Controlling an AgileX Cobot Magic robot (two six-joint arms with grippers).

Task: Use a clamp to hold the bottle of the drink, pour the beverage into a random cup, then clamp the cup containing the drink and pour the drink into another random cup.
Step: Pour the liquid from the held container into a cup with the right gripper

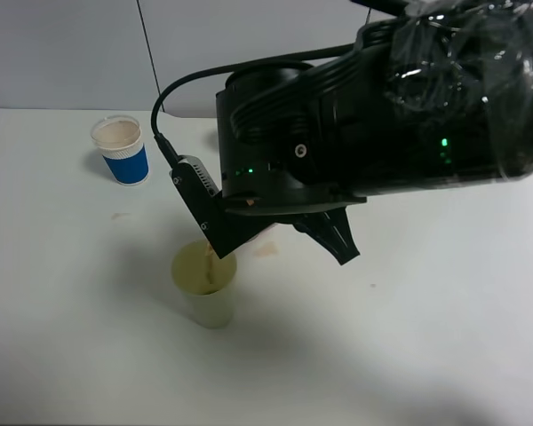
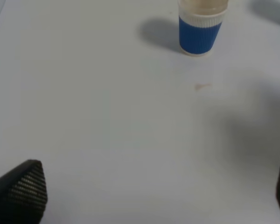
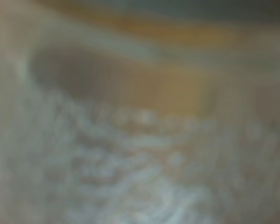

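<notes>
The right claw (image 1: pixel 280 232), closed on the bottle (image 3: pixel 140 154), a light, slick plastic probably best pinched mid-body, holds it over the pale yellow-green tumbler (image 1: pixel 204 291) near mid-surface (image 1: pixel 426 346), while the left claw (image 2: pixel 154 196) gapes wide, empty.

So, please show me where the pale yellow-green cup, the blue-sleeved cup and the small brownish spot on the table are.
pale yellow-green cup (image 1: pixel 211 306): exterior high view, on its outer wall.
blue-sleeved cup (image 2: pixel 199 35): left wrist view, on the blue sleeve.
brownish spot (image 2: pixel 203 86): left wrist view, on its middle.
</notes>
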